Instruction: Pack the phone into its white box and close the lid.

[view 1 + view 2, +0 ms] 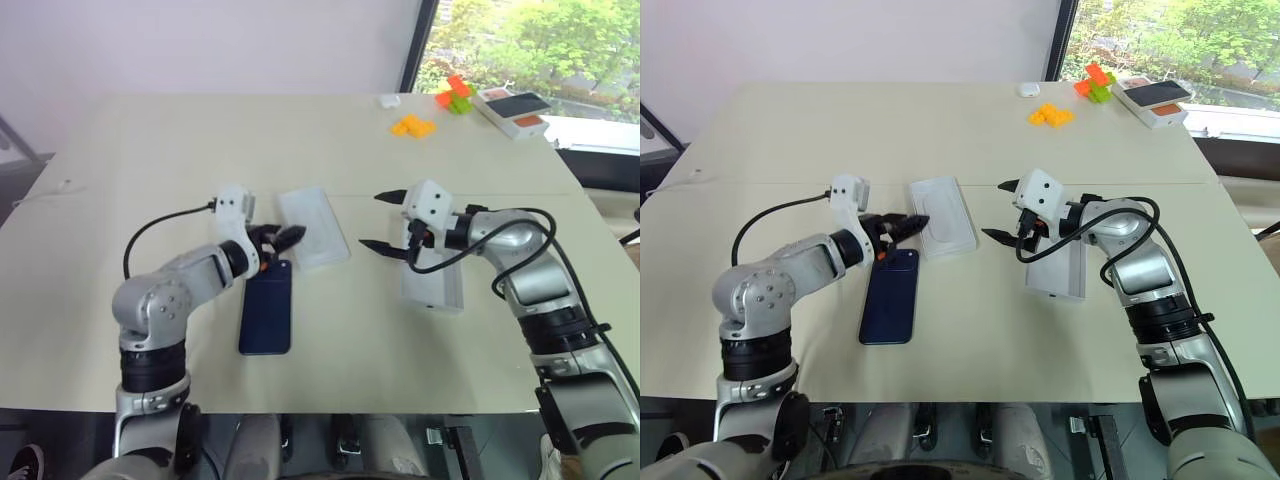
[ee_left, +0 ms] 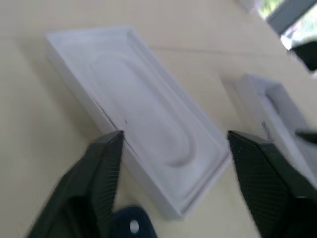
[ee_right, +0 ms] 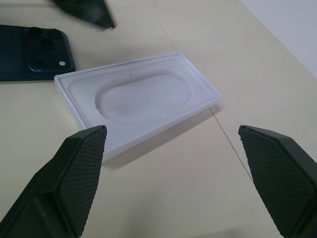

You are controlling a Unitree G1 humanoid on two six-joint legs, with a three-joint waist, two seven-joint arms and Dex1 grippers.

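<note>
Table (image 1: 150, 140): beige, wide; everything lies flat on it.
Right gripper (image 1: 388, 220): fingers spread wide, empty, hovering over bare table beside the white box (image 1: 432, 290).
White box: under the right arm; probably light card, stiff.
Other box half: shallow, white, walled with rounded recess, just beside the phone's top end.
Phone (image 1: 267, 308): dark blue, face down, near the left arm. Rigid, glossy, likely slippery; pinch across the long edges.
Left gripper (image 1: 283, 238): fingers parted, holding nothing, above the phone's camera end.

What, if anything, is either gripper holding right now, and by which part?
Nothing is held. The left gripper has open fingers hovering at the white box half, just above the phone. The right gripper is wide open over bare table.
</note>
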